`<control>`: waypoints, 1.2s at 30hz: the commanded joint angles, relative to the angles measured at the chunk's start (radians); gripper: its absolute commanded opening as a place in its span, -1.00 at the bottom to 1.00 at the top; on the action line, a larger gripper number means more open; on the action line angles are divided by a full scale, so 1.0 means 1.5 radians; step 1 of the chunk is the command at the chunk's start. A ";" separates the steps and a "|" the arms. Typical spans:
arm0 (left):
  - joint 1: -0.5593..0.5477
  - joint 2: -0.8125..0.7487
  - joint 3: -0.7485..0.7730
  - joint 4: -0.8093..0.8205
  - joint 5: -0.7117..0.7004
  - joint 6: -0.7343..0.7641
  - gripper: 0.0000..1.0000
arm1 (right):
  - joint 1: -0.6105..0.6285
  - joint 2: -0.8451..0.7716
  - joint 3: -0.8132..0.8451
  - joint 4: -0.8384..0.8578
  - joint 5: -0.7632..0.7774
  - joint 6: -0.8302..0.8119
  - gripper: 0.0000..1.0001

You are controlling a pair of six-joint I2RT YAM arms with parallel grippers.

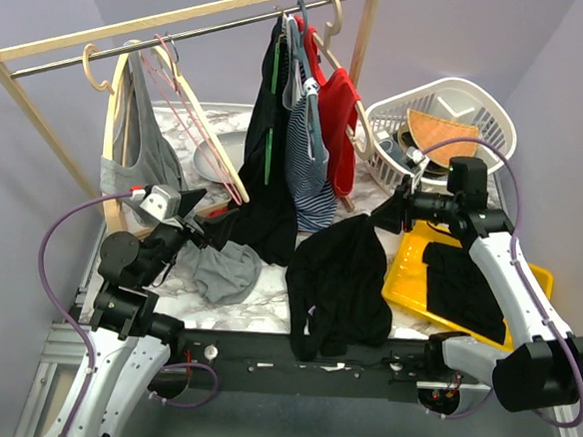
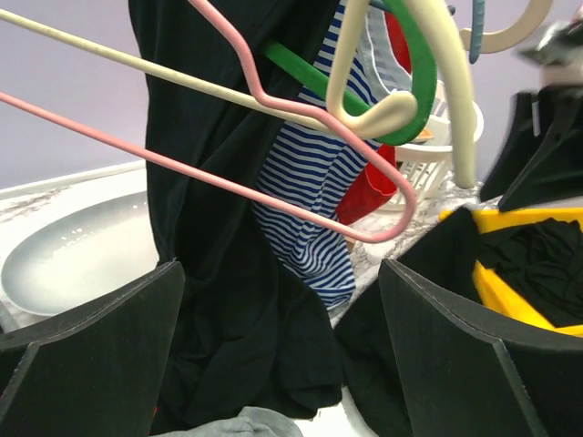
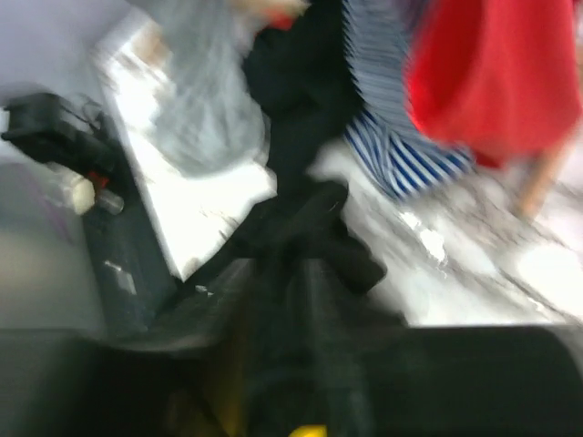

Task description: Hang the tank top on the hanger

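Item: tank top (image 1: 343, 272), plain black, heaped just beside the yellow tray (image 1: 407, 287). It looks limp, light and prone to slump, so I would take it by a shoulder strap. My left gripper (image 2: 278, 273) is spread wide and empty. My right gripper (image 1: 390, 210) is at the tank top's upper corner, and I cannot tell its state.

Tank top (image 1: 339, 277) on table (image 1: 261, 308), left of tray (image 1: 404, 278); basket (image 1: 451, 87) behind tray.

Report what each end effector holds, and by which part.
Left end effector: open, holding nothing. Right end effector: at the tank top's upper corner, but its state cannot be told.
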 commanded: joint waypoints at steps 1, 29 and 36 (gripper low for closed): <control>-0.005 0.001 0.006 0.010 0.031 -0.020 0.97 | -0.001 -0.003 -0.043 -0.007 0.184 -0.098 0.51; -0.036 -0.101 0.004 -0.374 0.216 -0.252 0.97 | -0.051 -0.058 -0.089 -0.089 0.026 -0.222 0.77; -0.047 -0.118 -0.023 -0.421 0.233 -0.263 0.97 | -0.050 -0.053 -0.088 -0.090 0.034 -0.224 0.78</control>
